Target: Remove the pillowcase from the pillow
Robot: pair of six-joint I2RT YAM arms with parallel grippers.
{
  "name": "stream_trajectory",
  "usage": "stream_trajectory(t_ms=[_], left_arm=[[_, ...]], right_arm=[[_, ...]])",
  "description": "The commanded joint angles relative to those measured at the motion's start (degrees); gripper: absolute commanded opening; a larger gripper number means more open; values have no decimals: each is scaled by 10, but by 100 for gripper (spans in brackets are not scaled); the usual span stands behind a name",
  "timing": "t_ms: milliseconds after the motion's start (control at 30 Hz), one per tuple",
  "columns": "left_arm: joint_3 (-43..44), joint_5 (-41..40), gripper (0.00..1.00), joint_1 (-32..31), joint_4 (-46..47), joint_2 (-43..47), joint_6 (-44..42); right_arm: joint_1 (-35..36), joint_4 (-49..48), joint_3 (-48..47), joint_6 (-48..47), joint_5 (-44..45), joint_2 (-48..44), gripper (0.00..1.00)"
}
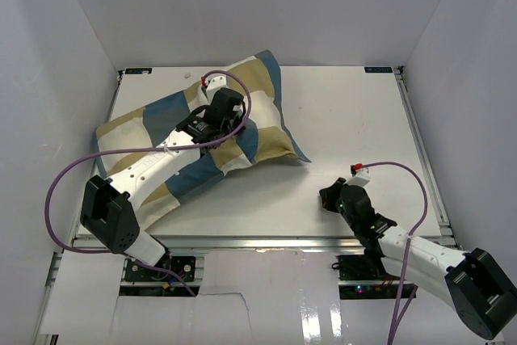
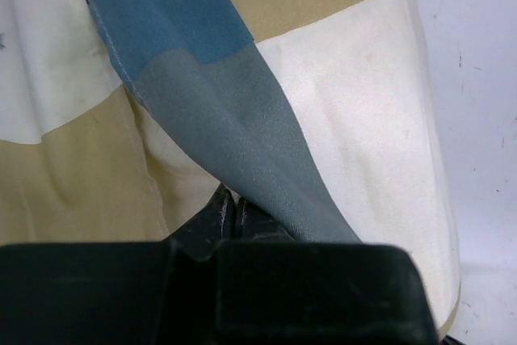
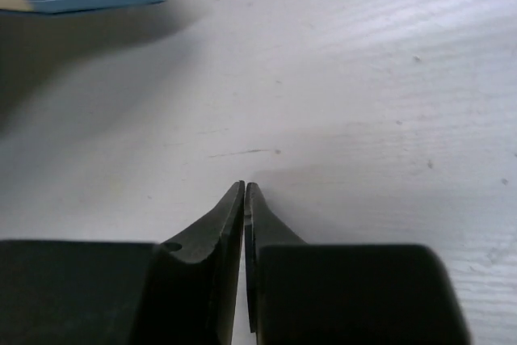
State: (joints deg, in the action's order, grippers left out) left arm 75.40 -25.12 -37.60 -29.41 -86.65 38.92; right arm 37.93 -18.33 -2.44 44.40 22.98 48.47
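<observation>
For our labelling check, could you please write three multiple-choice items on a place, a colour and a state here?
1. The pillowcase lies on the table's: A far left; B near right; C centre front.
2. Its checks are: A red and black; B tan, blue and white; C green and pink.
3. The right hand is: A wide open; B shut and empty; C shut on cloth.
Answers: 1 A, it sits far left; 2 B, those colours show; 3 B, fingers meet, nothing between.
</observation>
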Motion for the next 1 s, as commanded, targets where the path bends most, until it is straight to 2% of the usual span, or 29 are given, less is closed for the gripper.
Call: stream_trajectory(t_ms=[0,33,67,100,167,300,400,633,733,767,833,900,967], left_arm=[[10,48,0,-7,52,41,-7],[-3,61,0,-7,63,43,-6],[-27,86,0,-7,74,46,-5],[-37,97,0,-7,91,46,-5],[-52,129,0,-7,102,43,-4],[-86,154,0,-8,132,46,2],[-96,172,0,-8,145,43,8],[-111,199,0,-14,174,21,24],[-114,203,0,-19,182,17,30],[-115,205,0,-19,183,15,31],[-117,206,0,-23,188,16,33],[-120,206,0,-24,190,18,35],[-124,205,0,-26,190,25,34]], right_arm=[[-1,-131,21,-95,-80,-35,11],[-1,-124,-2,-112,-129,-43,15],[-1,-108,-19,-124,-143,-53,32],[0,-96,-33,-149,-155,-73,43],[0,-94,-56,-172,-201,-95,59],[5,-119,-78,-228,-272,-109,63],[28,-109,-111,-246,-262,-90,64],[139,-102,-216,-252,-115,-18,59],[176,-86,-273,-254,-35,47,65],[182,-81,-286,-253,-14,81,70],[189,-73,-320,-250,46,115,71],[189,-72,-337,-258,68,165,70],[190,-59,-366,-263,106,211,64]])
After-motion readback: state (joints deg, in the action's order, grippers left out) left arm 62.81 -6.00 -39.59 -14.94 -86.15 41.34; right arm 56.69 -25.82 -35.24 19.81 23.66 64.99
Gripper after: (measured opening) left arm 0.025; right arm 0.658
